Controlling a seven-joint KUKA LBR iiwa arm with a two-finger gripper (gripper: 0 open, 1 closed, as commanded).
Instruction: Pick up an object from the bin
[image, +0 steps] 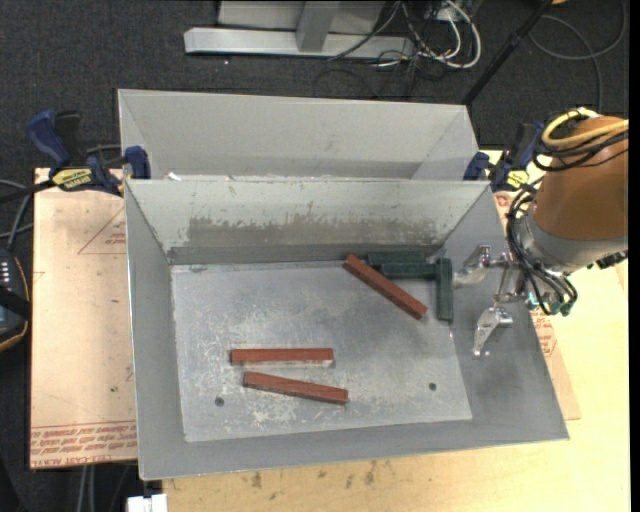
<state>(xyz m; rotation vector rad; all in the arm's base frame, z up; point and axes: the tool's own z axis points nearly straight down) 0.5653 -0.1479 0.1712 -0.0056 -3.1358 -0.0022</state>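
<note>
The jaws stand wide apart with nothing between them; the gripper (484, 297) hangs over the bin's sloping wall, just to the right of the dark green L-shaped piece (443, 295). Its two silver fingers (487, 332) lie apart from that piece, and the orange-brown arm (585, 190) comes in from further right.

Dark carpet (60, 60) lies well to the left of and behind the L-shaped piece. On it, far behind the piece, rest a flat grey stand foot (300, 38) and a tangle of cables (440, 35).

The grey metal bin (290, 120) has a scratched, dull floor. Well to the left of the L-shaped piece and nearer the front, a reddish-brown bar (282, 356) lies flat and level. A second reddish-brown bar (295, 388) lies just in front of that one, slightly slanted, the pair close but apart. A third reddish-brown bar (385, 287) lies aslant, touching the L-shaped piece and crossing its long arm. The L-shaped piece itself sits in the bin's back right corner, flat on the floor, its short arm pointing toward the front
</note>
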